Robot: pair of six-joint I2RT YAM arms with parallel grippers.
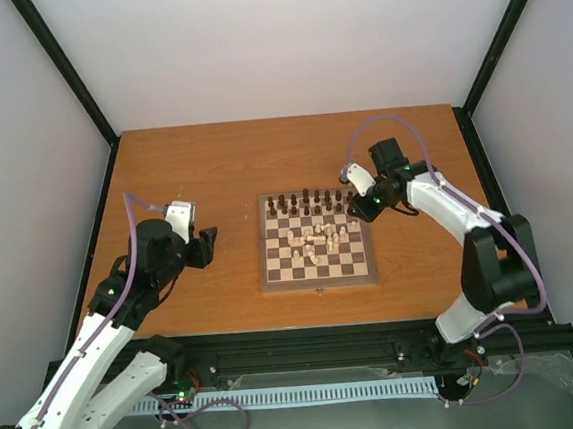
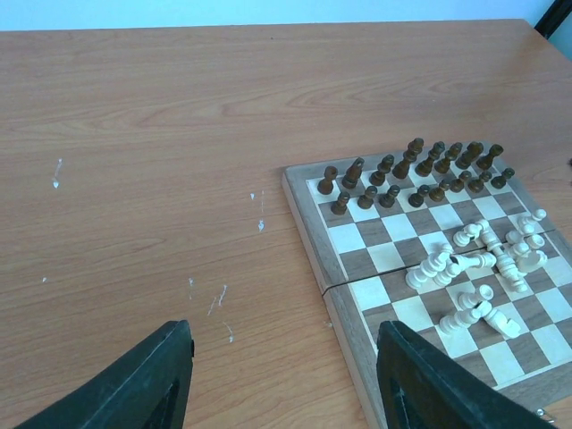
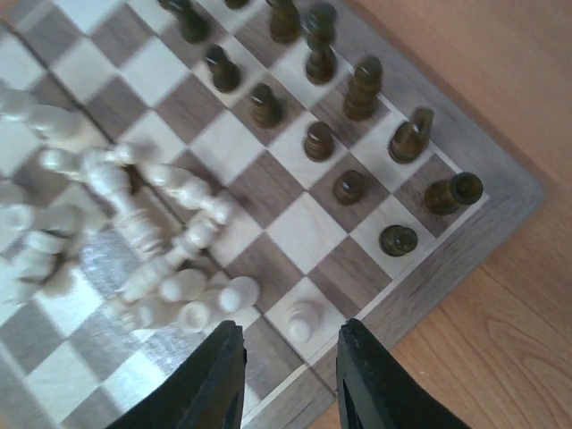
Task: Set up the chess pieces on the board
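The board [image 1: 320,282] lies mid-table. Dark chess pieces [image 1: 310,200] stand upright in its two far rows, also in the left wrist view [image 2: 411,174] and the right wrist view [image 3: 317,138]. Cream pieces [image 1: 319,240] lie tumbled in a heap mid-board [image 2: 478,268] [image 3: 134,223]. One cream pawn [image 3: 304,320] stands upright on a light square by the board's edge, just ahead of my right gripper [image 3: 288,357], whose jaws stand apart above it with nothing held. My left gripper [image 2: 281,375] is open above bare table.
The board's wooden border [image 3: 483,214] runs close under my right fingers [image 3: 375,380]. Orange-brown tabletop [image 1: 202,172] surrounds the board. Black frame posts [image 1: 63,63] and white walls stand at the table's sides. My left gripper [image 1: 207,244] sits left of the board.
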